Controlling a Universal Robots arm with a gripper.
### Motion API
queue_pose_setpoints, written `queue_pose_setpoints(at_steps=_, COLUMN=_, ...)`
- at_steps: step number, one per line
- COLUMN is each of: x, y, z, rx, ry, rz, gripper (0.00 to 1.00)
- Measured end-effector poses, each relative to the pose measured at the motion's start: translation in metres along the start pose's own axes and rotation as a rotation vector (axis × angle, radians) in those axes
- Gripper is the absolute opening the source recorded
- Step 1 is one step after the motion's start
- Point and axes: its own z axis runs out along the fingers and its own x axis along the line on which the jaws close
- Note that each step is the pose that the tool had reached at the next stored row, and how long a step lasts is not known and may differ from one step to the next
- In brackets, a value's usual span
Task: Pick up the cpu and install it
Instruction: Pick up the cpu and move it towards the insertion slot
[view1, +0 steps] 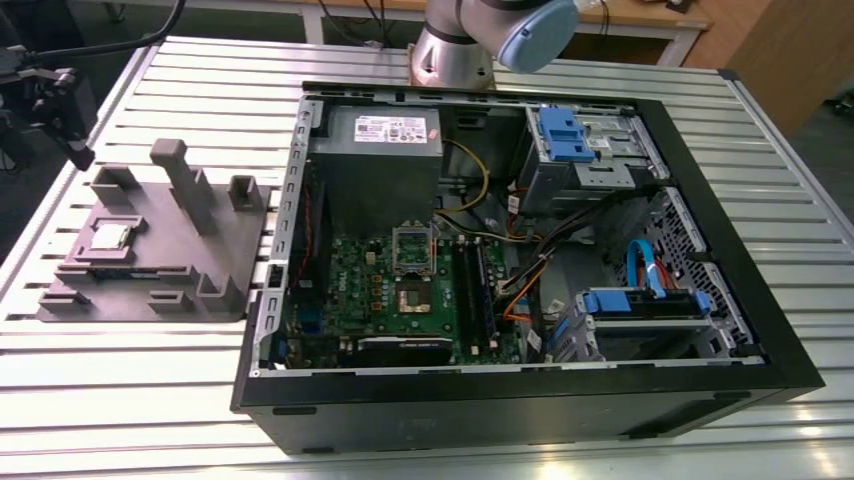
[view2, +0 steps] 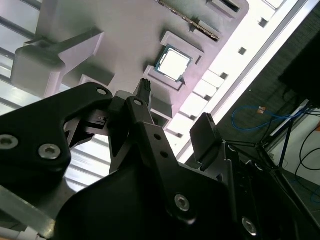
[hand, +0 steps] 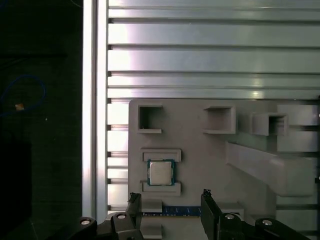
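Note:
The cpu (hand: 160, 172) is a small square chip with a silvery top and a thin greenish edge. It lies flat in a shallow pocket of the grey fixture block (hand: 200, 150). In the exterior view the cpu (view1: 110, 236) sits on that fixture (view1: 200, 250), at the exterior view's left of the computer case. My gripper (hand: 170, 196) hovers above the fixture with its black fingers (hand: 207, 200) spread open and nothing between them. The chip lies just beyond the fingertips. In the second wrist view the cpu (view2: 174, 65) shows past the open gripper (view2: 175, 104).
The open computer case (view1: 747, 330) holds a green motherboard (view1: 360, 270) with a raised silver socket bracket (view1: 414, 243), a grey power supply (view1: 380, 135) and blue drive brackets (view1: 641, 303). The fixture has one tall post (view1: 174, 165). All of it rests on a slatted metal table (view1: 134, 400).

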Motion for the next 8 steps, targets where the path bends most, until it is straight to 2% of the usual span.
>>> queue_pose_setpoints(at_steps=8, x=0.0001, y=0.0, z=0.0043, rx=0.0, ry=0.0, rz=0.0, gripper=0.59)
